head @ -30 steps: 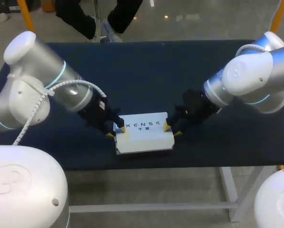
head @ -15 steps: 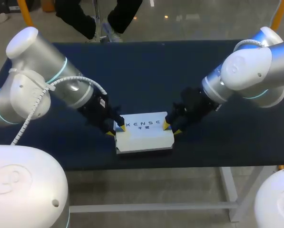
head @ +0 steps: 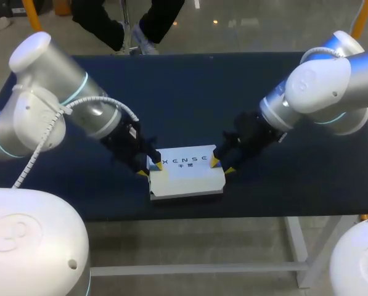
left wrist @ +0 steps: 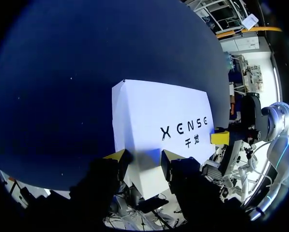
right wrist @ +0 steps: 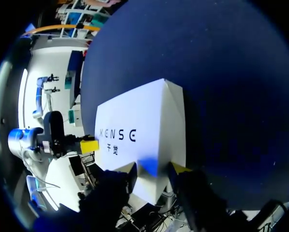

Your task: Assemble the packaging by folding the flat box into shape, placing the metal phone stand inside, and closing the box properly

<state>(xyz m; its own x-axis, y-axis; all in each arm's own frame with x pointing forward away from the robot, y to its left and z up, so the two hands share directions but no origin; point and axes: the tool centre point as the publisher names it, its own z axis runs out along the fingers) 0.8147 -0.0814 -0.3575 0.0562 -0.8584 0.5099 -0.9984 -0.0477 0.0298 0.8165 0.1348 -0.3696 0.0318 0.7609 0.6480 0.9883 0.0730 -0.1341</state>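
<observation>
The white box (head: 187, 177) stands, lid down but front flap not tucked in, on the dark blue table, near its front edge, with print on its lid. My left gripper (head: 151, 170) is at the box's left end, open, one yellow tip on the lid and the other just outside the edge. My right gripper (head: 222, 166) stands the same way at the right end, also open. In the left wrist view the box (left wrist: 154, 111) runs ahead of the left gripper (left wrist: 143, 158), its near edge between the fingers. The right wrist view shows the box (right wrist: 139, 116) ahead of the right gripper (right wrist: 155, 169). The phone stand is not visible.
The dark blue table (head: 196, 98) stretches bare behind and to both sides of the box. Its front edge (head: 245, 213) runs just beyond the box's near side.
Both arms' upper links have shifted slightly. The grippers have stayed at the box's ends and the box has barely moved.
</observation>
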